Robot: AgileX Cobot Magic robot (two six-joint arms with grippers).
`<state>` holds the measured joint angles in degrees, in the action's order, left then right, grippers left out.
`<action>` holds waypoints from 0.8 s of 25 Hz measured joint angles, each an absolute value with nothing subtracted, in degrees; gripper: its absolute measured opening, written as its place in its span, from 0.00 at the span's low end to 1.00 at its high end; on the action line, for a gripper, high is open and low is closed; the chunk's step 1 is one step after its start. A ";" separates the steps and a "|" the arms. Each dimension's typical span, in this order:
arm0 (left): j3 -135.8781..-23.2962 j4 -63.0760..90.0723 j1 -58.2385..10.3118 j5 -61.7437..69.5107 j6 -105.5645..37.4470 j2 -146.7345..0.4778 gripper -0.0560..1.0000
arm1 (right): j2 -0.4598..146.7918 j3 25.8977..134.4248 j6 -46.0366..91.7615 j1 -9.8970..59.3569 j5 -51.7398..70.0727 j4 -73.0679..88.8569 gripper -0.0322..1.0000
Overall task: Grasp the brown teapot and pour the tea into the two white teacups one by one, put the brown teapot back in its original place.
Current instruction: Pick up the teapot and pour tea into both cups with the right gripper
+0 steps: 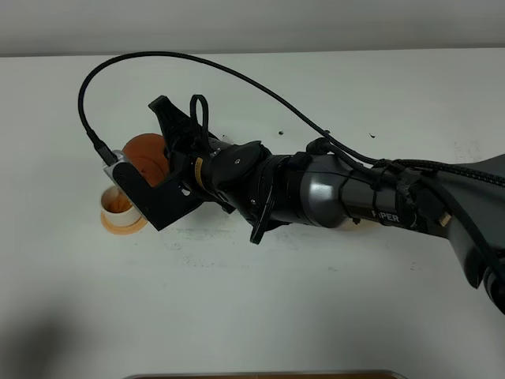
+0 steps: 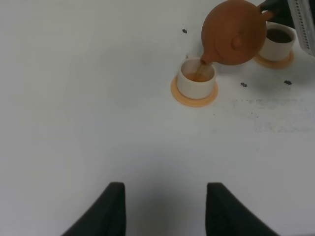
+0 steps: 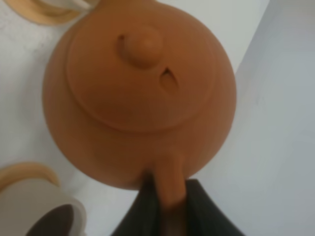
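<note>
Pouring tea from the brown teapot (image 2: 232,33) into a white teacup (image 2: 197,77) on its orange coaster (image 2: 194,98), spout tipped low over the rim and a thin brown stream falling in. Clamped tight on the teapot's handle, right hand (image 3: 170,206), pot held aloft and tilted above the white tabletop (image 2: 98,123). Already dark with tea, second teacup (image 2: 278,40) just behind the pot, so probably the last pour of the two. Idle, left hand (image 2: 165,209), jaws wide apart and holding nothing. Called for next: levelling the pot before overflow, then carrying it back to its saucer, mostly hidden under the arm in the high view.
</note>
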<state>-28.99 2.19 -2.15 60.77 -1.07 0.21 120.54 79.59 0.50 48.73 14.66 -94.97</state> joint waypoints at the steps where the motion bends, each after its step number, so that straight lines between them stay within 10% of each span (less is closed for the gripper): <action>1: -28.99 2.19 -2.15 60.77 -1.07 0.21 0.44 | 120.54 79.59 0.50 48.73 14.86 -95.38 0.14; 20: -28.99 2.19 -2.15 60.77 -1.07 0.21 0.44 | 120.54 79.59 0.50 48.73 15.88 -99.36 0.14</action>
